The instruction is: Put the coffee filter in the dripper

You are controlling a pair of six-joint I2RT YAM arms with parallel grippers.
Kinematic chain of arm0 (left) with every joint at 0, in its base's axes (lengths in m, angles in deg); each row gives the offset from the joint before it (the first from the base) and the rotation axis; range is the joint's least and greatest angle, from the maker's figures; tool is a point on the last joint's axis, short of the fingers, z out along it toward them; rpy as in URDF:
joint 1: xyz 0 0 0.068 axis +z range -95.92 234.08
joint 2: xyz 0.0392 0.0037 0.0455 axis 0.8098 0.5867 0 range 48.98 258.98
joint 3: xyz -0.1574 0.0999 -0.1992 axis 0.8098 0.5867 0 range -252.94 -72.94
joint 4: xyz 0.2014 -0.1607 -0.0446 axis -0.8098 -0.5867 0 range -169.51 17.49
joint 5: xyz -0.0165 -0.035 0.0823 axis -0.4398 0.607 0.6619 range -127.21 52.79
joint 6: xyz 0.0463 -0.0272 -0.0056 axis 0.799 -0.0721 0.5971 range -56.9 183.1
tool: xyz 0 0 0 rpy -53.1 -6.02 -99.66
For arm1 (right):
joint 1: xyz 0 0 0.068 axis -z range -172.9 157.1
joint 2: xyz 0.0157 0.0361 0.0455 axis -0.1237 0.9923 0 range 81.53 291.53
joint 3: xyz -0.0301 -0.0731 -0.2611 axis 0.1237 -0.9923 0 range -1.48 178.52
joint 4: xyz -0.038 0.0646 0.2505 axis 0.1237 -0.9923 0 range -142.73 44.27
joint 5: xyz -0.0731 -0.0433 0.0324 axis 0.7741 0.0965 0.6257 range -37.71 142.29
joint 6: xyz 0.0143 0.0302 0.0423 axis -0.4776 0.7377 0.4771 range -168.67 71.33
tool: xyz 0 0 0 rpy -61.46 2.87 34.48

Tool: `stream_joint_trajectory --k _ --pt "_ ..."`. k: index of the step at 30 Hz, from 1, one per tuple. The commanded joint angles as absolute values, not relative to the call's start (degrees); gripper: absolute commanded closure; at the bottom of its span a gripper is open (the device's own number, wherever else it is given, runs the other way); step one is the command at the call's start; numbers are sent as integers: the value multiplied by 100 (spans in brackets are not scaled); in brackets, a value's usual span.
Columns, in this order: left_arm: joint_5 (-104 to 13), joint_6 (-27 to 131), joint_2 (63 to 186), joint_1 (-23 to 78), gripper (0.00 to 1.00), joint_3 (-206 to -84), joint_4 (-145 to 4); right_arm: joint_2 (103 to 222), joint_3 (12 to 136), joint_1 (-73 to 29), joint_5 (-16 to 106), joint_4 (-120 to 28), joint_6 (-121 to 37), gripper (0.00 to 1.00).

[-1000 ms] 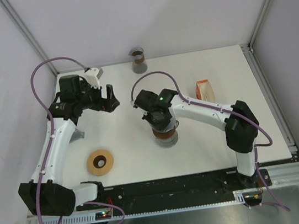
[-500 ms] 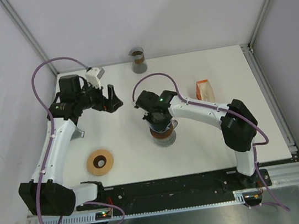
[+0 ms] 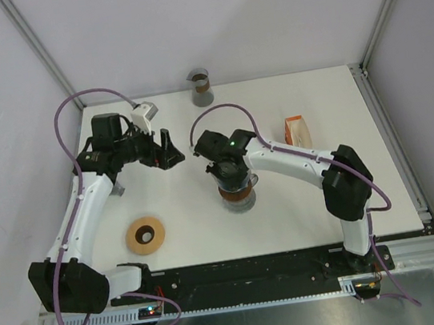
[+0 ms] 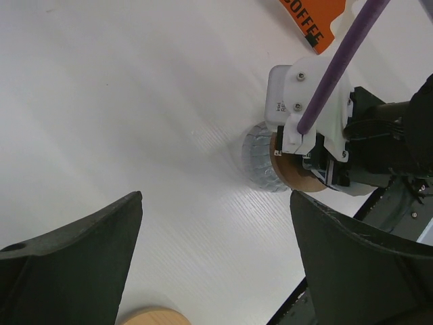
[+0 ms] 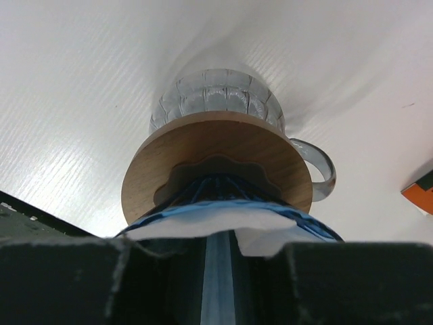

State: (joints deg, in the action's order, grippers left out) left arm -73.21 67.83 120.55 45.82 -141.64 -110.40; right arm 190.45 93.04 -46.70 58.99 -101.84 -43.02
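**Filter.** The coffee filter (image 5: 216,218), white paper, sits in the mouth of the dripper (image 5: 216,159), and its edge lies over the blue ribbed cone. Only the right wrist view shows it. From overhead, the right gripper (image 3: 234,178) and its wrist cover the paper and most of the cone.

**Dripper.** It has a flat round wooden collar with a scalloped cut-out, a clear ribbed glass base beneath, and a loop handle on one side. It stands upright on the white bench (image 3: 328,203), near the middle.

**Right gripper.** It is directly over the dripper. The jaws are a narrow slit apart, with their tips at the filter's edge. Whether they pinch the paper cannot be told.

**Left gripper** (image 4: 215,203). The jaws are wide apart with nothing between them. It is held above bare bench to the left of the dripper, well apart from it. Its camera takes the dripper from the side, showing the glass base and collar beneath a white camera housing (image 4: 304,95) and a purple cable (image 4: 342,61). That angle hides the filter.

**Other items.**
- A flat tan ring (image 3: 145,235) with a central hole lies near the front left.
- An orange and white packet (image 3: 297,131) is to the right of the dripper. Its black lettering is legible only in the left wrist view.
- A grey cup (image 3: 201,88) with a brown band stands at the far edge.
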Motion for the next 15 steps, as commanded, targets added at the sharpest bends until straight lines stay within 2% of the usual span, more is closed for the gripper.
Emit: stream_joint_trajectory --k 1,15 --pt "-7482 6731 11912 4540 6 -14209 -10948 18730 9649 -4732 6041 -10378 -4331 76" --pt "-7437 6781 11930 4532 6 -14245 -10945 18444 9987 -4774 6240 -10640 -4339 69"
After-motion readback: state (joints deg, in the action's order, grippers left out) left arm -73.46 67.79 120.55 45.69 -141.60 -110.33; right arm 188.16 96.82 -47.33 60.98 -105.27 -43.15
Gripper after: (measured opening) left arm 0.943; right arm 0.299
